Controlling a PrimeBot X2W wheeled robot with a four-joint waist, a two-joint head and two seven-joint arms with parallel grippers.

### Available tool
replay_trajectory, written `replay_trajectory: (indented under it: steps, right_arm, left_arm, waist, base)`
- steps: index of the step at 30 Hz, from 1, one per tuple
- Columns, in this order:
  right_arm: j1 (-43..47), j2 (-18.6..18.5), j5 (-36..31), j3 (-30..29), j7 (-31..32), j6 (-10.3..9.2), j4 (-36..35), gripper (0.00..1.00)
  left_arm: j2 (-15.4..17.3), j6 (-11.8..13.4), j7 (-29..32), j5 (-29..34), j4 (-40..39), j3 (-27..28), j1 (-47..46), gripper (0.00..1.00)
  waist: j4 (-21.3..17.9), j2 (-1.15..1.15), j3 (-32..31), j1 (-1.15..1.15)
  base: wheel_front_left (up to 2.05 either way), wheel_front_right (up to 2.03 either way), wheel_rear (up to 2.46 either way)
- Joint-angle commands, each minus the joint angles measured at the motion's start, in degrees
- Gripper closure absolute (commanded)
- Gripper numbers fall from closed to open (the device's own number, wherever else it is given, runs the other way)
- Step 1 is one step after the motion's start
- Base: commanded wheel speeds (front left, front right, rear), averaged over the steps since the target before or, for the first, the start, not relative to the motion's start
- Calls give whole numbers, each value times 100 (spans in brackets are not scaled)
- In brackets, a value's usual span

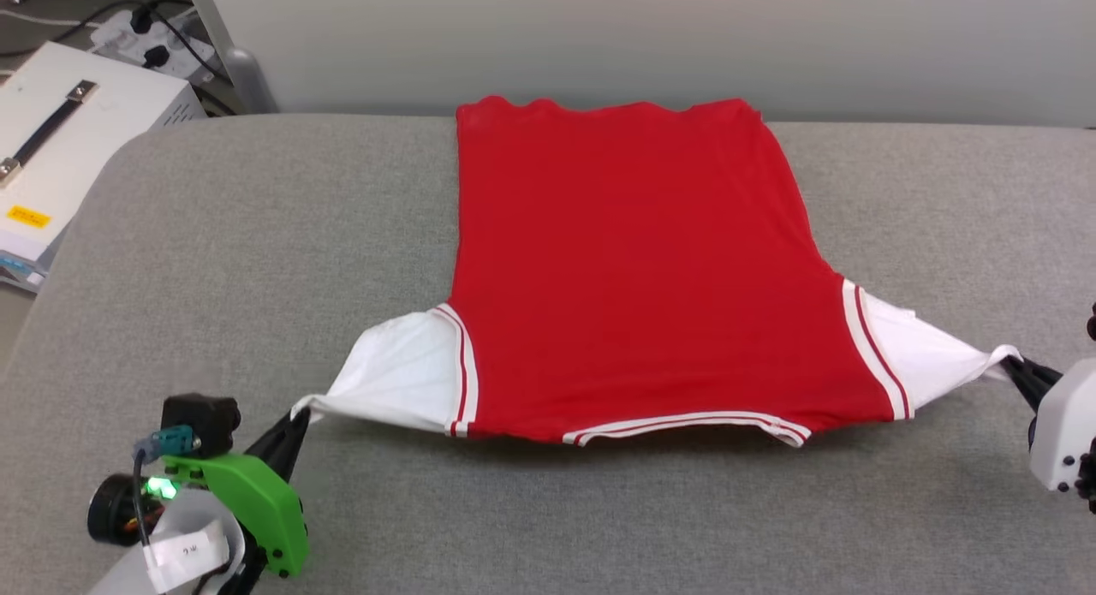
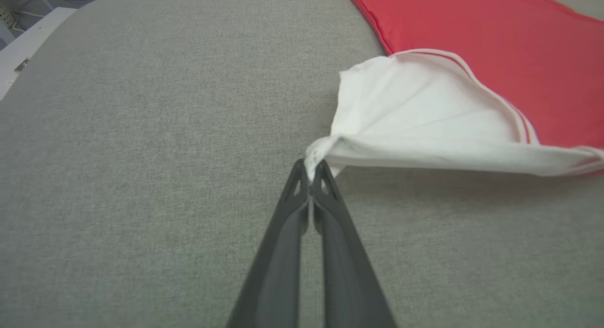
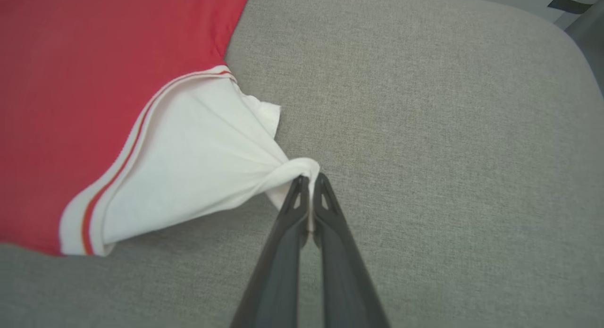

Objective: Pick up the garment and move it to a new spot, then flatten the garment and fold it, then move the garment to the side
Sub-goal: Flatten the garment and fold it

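Note:
The garment (image 1: 634,270) is a red jersey with white short sleeves and white-red trim, spread back-up on the grey table, its collar toward me and its hem at the far edge. My left gripper (image 1: 300,415) is shut on the tip of the white sleeve at the left, and the left wrist view shows the pinched cloth of the garment (image 2: 424,120) in my left gripper (image 2: 311,170). My right gripper (image 1: 1010,364) is shut on the other sleeve tip, seen close in the right wrist view where the garment (image 3: 198,153) bunches into my right gripper (image 3: 309,179). Both sleeves are pulled taut and lifted slightly.
The grey padded table (image 1: 257,235) has free room left, right and in front of the garment. A white box with a strap handle (image 1: 60,141) and a power strip with cables (image 1: 145,30) sit off the table's far left corner. A pale wall runs behind.

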Motion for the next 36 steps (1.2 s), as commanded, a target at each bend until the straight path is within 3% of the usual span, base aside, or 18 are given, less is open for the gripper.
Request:
replay_trajectory:
  steps: [1,13,21,23,30,36]
  right_arm:
    - [170,-106,56,-21,54,-11,-77,100]
    - [1758,-276,372,-645,708,-11,-1155,100]
    - [2230,-91,335,-1183,1225,-11,-1650,100]
    - [2255,2,313,-1339,1427,-11,-1708,0]
    - [1896,-7,299,-1869,2262,-11,-2550,0]
    - [922,55,142,-2227,3215,-11,-3258,0]
  left_arm:
    - [125,99,40,-73,-77,31,242,100]
    - [508,688,-16,-243,-1462,-31,1770,100]
    - [528,715,-146,-220,-1603,17,1751,100]
    - [528,652,-144,-178,-1655,-23,1681,100]
    - [715,567,-20,150,-2184,-135,1328,100]
    - [929,742,343,281,-3058,-113,1111,100]
  waist:
    - [-45,68,-233,1]
    - [-121,68,-331,1]
    - [-125,68,-203,1]
    - [-127,68,-130,1]
    - [-71,68,350,1]
    - [125,68,1002,1]
  base:
    - [0,0,0]
    - [0,0,0]
    - [0,0,0]
    - [0,0,0]
    - [0,0,0]
    - [0,0,0]
